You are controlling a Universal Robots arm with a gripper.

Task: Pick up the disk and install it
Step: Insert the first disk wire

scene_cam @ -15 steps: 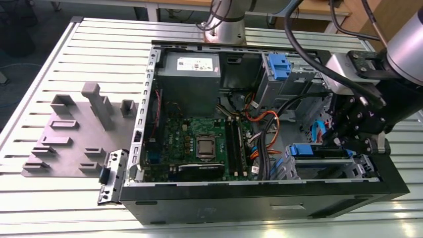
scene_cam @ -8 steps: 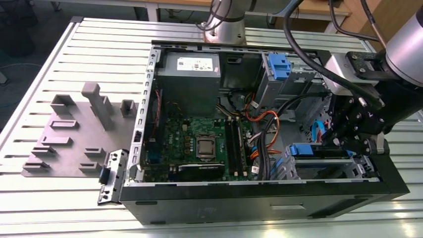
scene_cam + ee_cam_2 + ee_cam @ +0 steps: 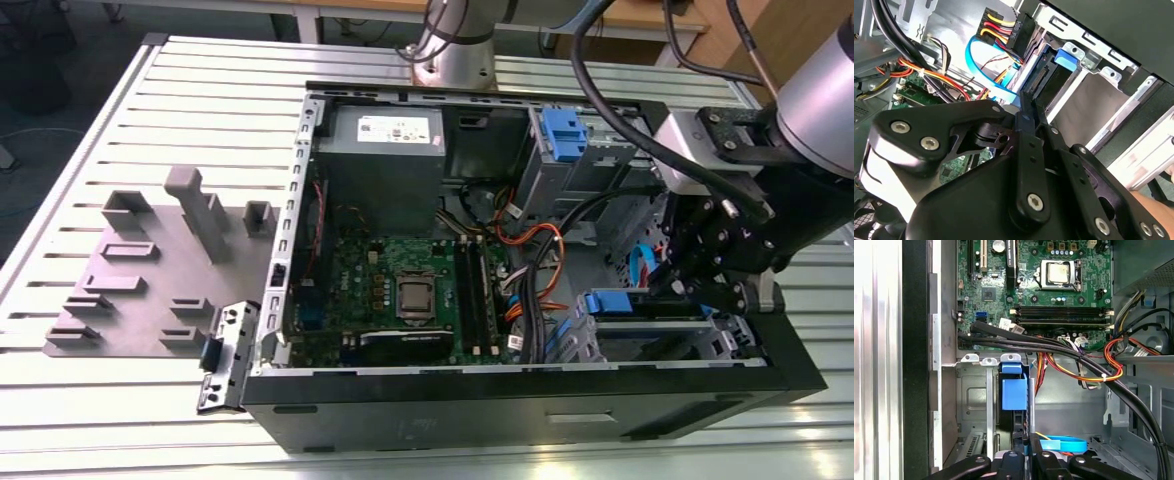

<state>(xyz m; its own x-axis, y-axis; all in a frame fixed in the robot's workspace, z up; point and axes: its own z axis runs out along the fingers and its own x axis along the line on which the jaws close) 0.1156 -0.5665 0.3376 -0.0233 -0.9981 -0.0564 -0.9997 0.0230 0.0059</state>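
One disk (image 3: 1014,399) to note. It stands on edge in the drive cage (image 3: 971,395) at the front corner of the open case (image 3: 534,405), toward the exterior view's right. Its blue carrier tab shows bright against the grey sheet metal.

Handling, as I judge it:
- Metal-bodied drive, so stiff and dense for its bulk. It won't flex in a grip.
- The flat faces look smooth and could slide under a weak squeeze.
- It probably takes knocks badly.
- The blue plastic frame is the soft part, springy and easy to distort.
- The connector end looks exposed.
- Best hold is across the two broad faces at the rear end, clear of the blue tab and the connector.

The claw (image 3: 1026,458) is low in the case, right at the cage. Its black fingers (image 3: 1030,102) are drawn in narrow, one on each broad face of the drive's dark rear edge, pinching it. I see no free gap between pad and metal in either wrist view.

Close company:
- A light-blue flat cable (image 3: 1064,444) curls just beside the fingers.
- A black cable bundle (image 3: 1054,346) runs across above the cage.
- Red and orange wires (image 3: 1114,356) loop nearby.
- The motherboard (image 3: 400,290) lies farther in, apart from the grip.
- A second blue bracket (image 3: 561,135) sits in the upper bay, well away.
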